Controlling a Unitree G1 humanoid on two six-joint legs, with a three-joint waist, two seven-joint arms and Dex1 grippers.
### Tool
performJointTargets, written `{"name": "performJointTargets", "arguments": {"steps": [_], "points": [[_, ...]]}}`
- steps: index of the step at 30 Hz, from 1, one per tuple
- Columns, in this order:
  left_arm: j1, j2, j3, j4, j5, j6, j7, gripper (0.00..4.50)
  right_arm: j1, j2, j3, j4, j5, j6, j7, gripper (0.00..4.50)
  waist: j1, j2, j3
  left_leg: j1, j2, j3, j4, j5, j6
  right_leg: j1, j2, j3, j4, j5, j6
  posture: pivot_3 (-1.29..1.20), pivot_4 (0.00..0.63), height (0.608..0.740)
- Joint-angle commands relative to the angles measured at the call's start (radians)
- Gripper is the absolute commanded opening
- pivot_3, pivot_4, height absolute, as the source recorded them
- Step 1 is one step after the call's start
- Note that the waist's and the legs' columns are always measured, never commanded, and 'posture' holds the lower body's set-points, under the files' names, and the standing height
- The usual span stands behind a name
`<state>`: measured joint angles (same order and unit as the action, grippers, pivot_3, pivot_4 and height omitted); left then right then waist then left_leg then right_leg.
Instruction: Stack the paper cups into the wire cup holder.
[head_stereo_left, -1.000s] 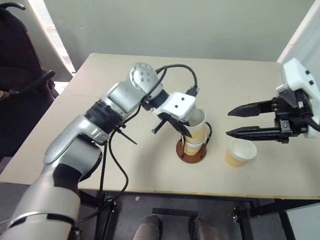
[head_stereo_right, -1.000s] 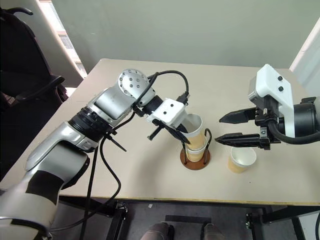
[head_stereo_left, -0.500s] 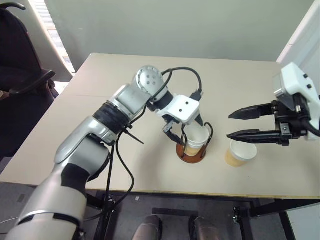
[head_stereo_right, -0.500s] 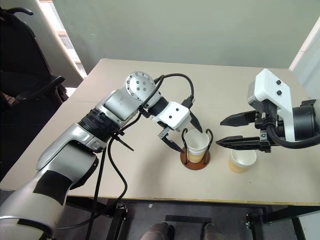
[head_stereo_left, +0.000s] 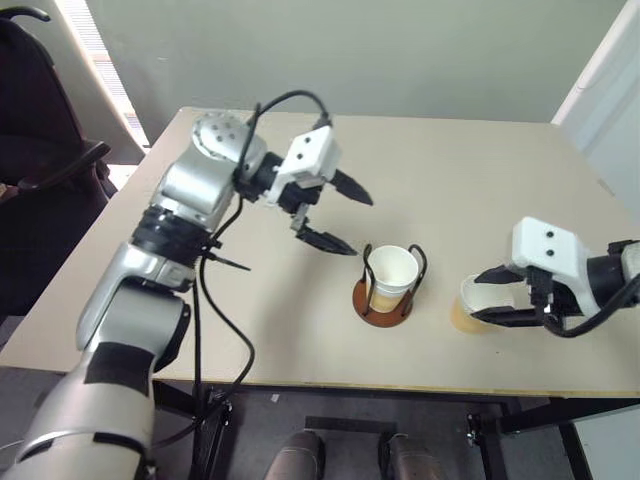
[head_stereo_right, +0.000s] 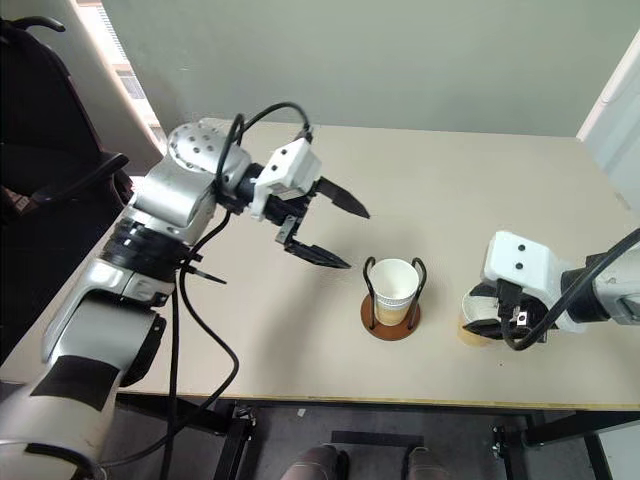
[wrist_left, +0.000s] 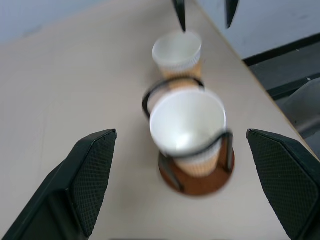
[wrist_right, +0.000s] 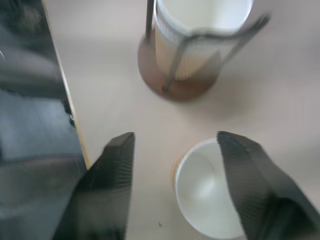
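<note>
Left gripper hovers spread wide, left of the holder with stacked cups. Right gripper straddles, spread, the loose cup on the beige table.

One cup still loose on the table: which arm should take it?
Right. The right gripper hangs open at the loose cup, while the open left gripper is away beyond the wire cup holder.

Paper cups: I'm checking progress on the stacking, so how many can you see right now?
3 distinct: two nested in the wire cup holder, and one loose paper cup on the table beside it, at the right hand. More may be nested, hidden inside the holder's cups.
</note>
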<state>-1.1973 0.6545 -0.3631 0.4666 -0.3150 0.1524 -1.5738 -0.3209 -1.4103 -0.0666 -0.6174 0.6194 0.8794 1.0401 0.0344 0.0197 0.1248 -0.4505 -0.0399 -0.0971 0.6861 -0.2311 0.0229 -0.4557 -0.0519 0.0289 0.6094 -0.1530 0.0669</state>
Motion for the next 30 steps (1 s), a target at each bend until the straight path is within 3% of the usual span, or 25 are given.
{"name": "performJointTargets", "arguments": {"steps": [1,2,8,17,20,30], "points": [[0.02,0.045,0.068,-0.04,0.02,0.018,0.012,4.5,0.013,-0.018,0.022,0.029,-0.085,-0.061,0.009,4.2,0.0,0.0,0.0,0.0,0.0,0.0,0.0,0.0,0.0,0.0,0.0,0.0,0.0,0.0,0.0,0.0,0.15,0.74],[0.032,0.058,0.081,-0.046,0.022,0.031,0.018,4.5,0.017,-0.014,0.036,0.039,-0.105,-0.076,0.012,4.49,0.0,0.0,0.0,0.0,0.0,0.0,0.001,0.0,0.001,0.0,0.0,0.0,0.0,0.0,0.0,0.0,0.15,0.74],[0.125,0.113,0.153,-0.133,0.0,0.096,0.026,4.5,-0.004,0.022,0.162,0.105,-0.236,-0.147,0.028,4.49,-0.002,0.0,0.0,0.0,0.0,0.0,0.004,-0.001,0.002,0.002,0.0,0.0,0.0,0.0,0.0,0.0,0.15,0.74],[0.168,0.108,0.199,-0.21,-0.015,0.148,0.048,4.5,-0.112,0.128,0.324,0.177,-0.391,-0.18,0.073,4.49,-0.005,0.0,0.0,0.004,0.0,0.0,0.007,-0.002,0.005,0.006,0.0,0.0,0.0,0.002,0.0,0.0,0.15,0.74],[0.172,0.105,0.201,-0.225,-0.015,0.156,0.052,4.5,-0.147,0.161,0.343,0.174,-0.41,-0.168,0.091,3.91,-0.006,0.0,0.0,0.006,0.0,0.0,0.007,-0.007,0.014,0.007,0.0,0.0,0.001,0.002,0.0,0.0,0.15,0.74],[0.185,0.106,0.207,-0.235,-0.012,0.145,0.056,4.5,-0.17,0.16,0.319,0.168,-0.432,-0.177,0.155,0.41,-0.006,0.0,0.0,0.006,0.0,0.0,0.006,-0.003,0.004,0.008,0.0,0.0,0.0,0.001,-0.002,0.0,0.15,0.74]]}}
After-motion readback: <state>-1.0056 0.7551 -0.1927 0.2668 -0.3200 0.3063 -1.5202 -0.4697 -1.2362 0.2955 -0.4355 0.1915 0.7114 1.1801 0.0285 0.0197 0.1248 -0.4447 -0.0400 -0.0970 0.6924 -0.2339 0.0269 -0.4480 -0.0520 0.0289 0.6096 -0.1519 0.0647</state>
